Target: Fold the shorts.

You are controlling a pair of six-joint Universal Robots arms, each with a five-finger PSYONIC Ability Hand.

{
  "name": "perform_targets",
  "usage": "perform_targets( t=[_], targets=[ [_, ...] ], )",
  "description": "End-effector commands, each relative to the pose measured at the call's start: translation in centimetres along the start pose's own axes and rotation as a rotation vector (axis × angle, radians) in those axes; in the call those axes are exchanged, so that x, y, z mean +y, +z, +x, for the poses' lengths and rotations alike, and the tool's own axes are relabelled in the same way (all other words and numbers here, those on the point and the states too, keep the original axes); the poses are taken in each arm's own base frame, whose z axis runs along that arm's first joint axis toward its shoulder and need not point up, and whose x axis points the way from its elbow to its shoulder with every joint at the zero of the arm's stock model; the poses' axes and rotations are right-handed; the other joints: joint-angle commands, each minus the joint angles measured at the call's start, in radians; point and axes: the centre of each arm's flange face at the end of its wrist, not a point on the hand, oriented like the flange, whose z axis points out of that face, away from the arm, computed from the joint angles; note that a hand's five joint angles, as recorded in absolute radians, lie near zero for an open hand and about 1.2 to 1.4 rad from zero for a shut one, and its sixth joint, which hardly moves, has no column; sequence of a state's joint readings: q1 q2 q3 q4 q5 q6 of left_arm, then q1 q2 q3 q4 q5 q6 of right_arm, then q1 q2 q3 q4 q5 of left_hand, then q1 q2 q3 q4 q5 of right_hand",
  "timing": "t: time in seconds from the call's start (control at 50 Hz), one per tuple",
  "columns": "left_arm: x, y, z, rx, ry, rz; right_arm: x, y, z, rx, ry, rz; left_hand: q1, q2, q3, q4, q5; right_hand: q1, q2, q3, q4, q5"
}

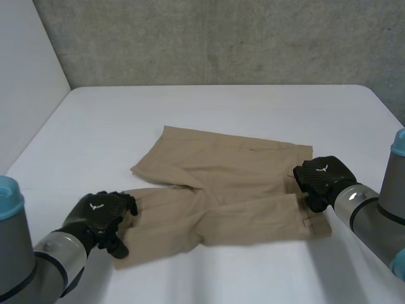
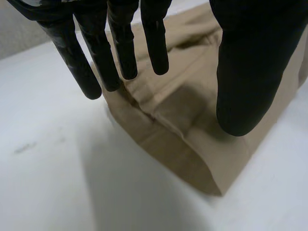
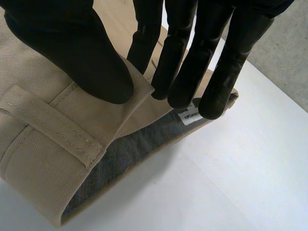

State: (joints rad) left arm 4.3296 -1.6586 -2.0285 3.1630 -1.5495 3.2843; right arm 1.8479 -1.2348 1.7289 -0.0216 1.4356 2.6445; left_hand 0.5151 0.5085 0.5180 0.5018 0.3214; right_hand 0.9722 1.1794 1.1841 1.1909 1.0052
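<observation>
Tag print: the small white tag [image 3: 192,117] inside the waistband [image 3: 43,144] carries writing too small to read.
Waistband corner: in the head view the right hand [image 1: 323,177] covers the corner beneath it.
Thumb contact: in the left wrist view the left hand [image 2: 250,62] hangs its thumb over the leg hem [image 2: 192,159]; whether it touches the cloth cannot be told.
Palms: cut off at the frame edge in both wrist views.
Cloth: the shorts [image 1: 221,183] run out of frame in both wrist views; their under layer lies hidden beneath the upper.
Arms: the left arm [image 1: 31,266] and right arm [image 1: 380,221] are cut off by the head view's edges.
Surface: the table [image 1: 190,114] has its near edge out of frame.
</observation>
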Motion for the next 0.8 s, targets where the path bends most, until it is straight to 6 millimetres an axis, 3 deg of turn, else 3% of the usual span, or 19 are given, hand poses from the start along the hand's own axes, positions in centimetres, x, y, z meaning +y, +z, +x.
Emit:
perform_targets(
  t=[0.02,0.08,0.14,0.2,0.3,0.44,0.46,0.58,0.6,0.68,0.8],
  targets=[
    [1.4,1.9,0.2,0.009,0.005,-0.054,0.0,-0.1,0.1,0.004,0.002,-0.002,0.056,0.063,0.054,0.070,0.076,0.424,0.217,0.212,0.205,0.217],
    [1.4,2.4,0.2,0.006,0.007,-0.048,0.1,-0.2,0.1,0.005,0.003,-0.002,0.180,0.187,0.177,0.193,0.199,0.424,0.217,0.212,0.205,0.217],
    [0.9,2.9,-0.1,-0.017,0.009,-0.006,-0.1,-0.5,0.2,0.009,0.003,0.003,0.879,0.886,0.876,0.892,0.898,0.424,0.217,0.212,0.205,0.217],
    [0.8,2.8,-0.1,-0.021,0.012,0.002,-0.1,-0.7,0.2,0.010,-0.001,0.005,0.881,0.888,0.878,0.895,0.900,0.424,0.217,0.212,0.205,0.217],
    [-1.7,0.8,-0.5,-0.037,0.030,0.101,-0.5,-1.9,0.2,0.012,-0.020,0.011,0.881,0.888,0.878,0.895,0.900,0.424,0.217,0.212,0.205,0.217],
    [-3.3,-3.1,-0.5,-0.033,0.063,0.135,-0.9,-6.3,-0.3,-0.031,-0.151,-0.035,0.881,0.888,0.878,0.895,0.900,0.424,0.217,0.212,0.205,0.217],
    [-3.6,-4.6,-0.5,-0.033,0.088,0.132,-0.8,-7.3,-0.5,-0.049,-0.182,-0.055,0.881,0.888,0.878,0.895,0.900,0.424,0.217,0.212,0.205,0.217],
    [-3.6,-7.1,-0.3,-0.010,0.145,0.101,-0.8,-10.2,-1.2,-0.112,-0.245,-0.092,0.881,0.888,0.878,0.895,0.900,0.424,0.217,0.212,0.205,0.217],
    [-3.5,-7.4,-0.2,-0.001,0.153,0.092,-0.5,-11.6,-1.5,-0.144,-0.268,-0.116,0.881,0.888,0.878,0.895,0.900,0.424,0.217,0.212,0.205,0.217],
    [-2.8,-9.4,0.5,0.072,0.189,0.017,0.5,-13.3,-2.0,-0.216,-0.331,-0.182,0.881,0.888,0.878,0.895,0.900,0.424,0.217,0.212,0.205,0.217],
    [-1.9,-10.4,1.1,0.140,0.200,-0.049,1.2,-14.3,-1.7,-0.270,-0.369,-0.216,0.881,0.888,0.878,0.895,0.900,0.424,0.217,0.212,0.205,0.217]
  ],
)
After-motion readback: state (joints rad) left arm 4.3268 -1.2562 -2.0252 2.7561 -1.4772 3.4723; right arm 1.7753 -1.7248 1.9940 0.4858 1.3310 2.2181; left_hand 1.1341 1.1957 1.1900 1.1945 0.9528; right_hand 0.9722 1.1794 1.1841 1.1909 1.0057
